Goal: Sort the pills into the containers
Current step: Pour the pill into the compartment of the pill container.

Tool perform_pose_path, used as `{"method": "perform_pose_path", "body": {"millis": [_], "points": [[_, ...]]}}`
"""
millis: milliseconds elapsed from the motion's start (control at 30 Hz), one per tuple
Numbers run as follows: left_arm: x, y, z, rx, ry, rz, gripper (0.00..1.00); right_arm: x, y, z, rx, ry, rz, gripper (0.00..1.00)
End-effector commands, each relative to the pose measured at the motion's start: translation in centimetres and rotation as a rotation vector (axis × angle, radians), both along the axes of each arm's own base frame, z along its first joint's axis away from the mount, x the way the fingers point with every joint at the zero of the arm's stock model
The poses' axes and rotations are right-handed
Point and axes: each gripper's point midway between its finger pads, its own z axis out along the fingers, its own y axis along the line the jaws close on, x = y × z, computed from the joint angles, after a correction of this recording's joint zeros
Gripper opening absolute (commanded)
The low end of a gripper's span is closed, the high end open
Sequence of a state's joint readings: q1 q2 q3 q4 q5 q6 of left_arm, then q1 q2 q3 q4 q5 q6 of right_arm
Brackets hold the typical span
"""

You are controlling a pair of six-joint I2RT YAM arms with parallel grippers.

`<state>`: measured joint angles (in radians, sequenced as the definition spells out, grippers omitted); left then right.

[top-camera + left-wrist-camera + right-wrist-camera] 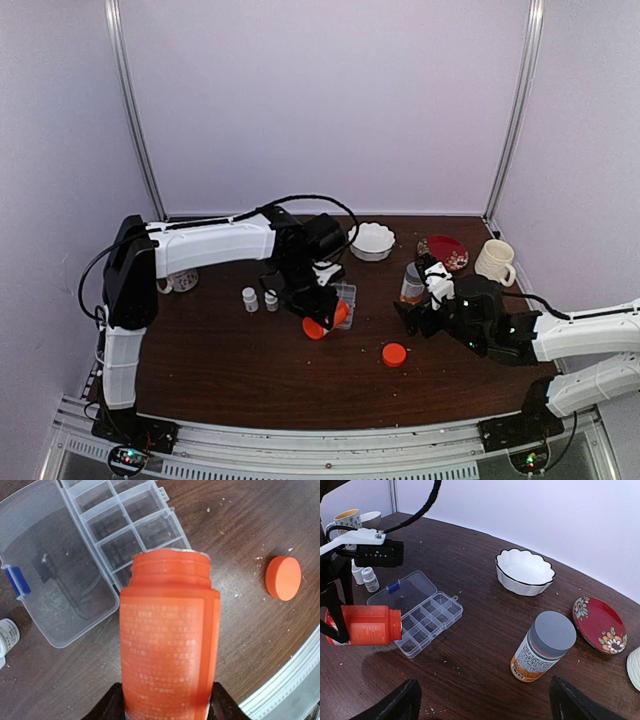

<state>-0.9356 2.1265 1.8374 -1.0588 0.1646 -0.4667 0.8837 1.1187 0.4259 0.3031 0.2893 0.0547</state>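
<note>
My left gripper [312, 303] is shut on an uncapped orange bottle [322, 322] and holds it tipped on its side. In the left wrist view the bottle [170, 640] has its open mouth over the near edge of the clear pill organizer box [125, 535], whose lid lies open. The box also shows in the top view [346, 296] and in the right wrist view [427, 617]. No pills show in any view, and the compartments look empty. My right gripper [408, 318] is open and empty, well above the table to the right of the box [482, 707].
The orange cap [394, 353] lies loose in front. A grey-capped bottle [412, 283] stands by the right gripper. A white bowl [371, 241], a red plate [445, 251] and a mug [494, 261] stand at the back right. Two tiny white bottles [260, 299] stand left of the box.
</note>
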Motion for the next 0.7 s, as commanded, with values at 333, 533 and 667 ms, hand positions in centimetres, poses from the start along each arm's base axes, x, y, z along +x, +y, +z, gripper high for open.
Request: {"method": "perform_pose_path", "body": {"millis": [333,533,667], "points": [[-0.1,-1.0,1.3,-0.090,0.004,-0.010,0.00,0.6,0.0,1.2,0.010,-0.022,-0.021,0.92],[0.7,0.8,0.1,0.047,-0.019,0.014,0.00,0.6,-0.1,1.0,0.007,-0.019,-0.024,0.92],[1.1,0.8,0.9,0.016,-0.059,0.038,0.00,0.6,0.0,1.1,0.007,-0.020,-0.022,0.92]]}}
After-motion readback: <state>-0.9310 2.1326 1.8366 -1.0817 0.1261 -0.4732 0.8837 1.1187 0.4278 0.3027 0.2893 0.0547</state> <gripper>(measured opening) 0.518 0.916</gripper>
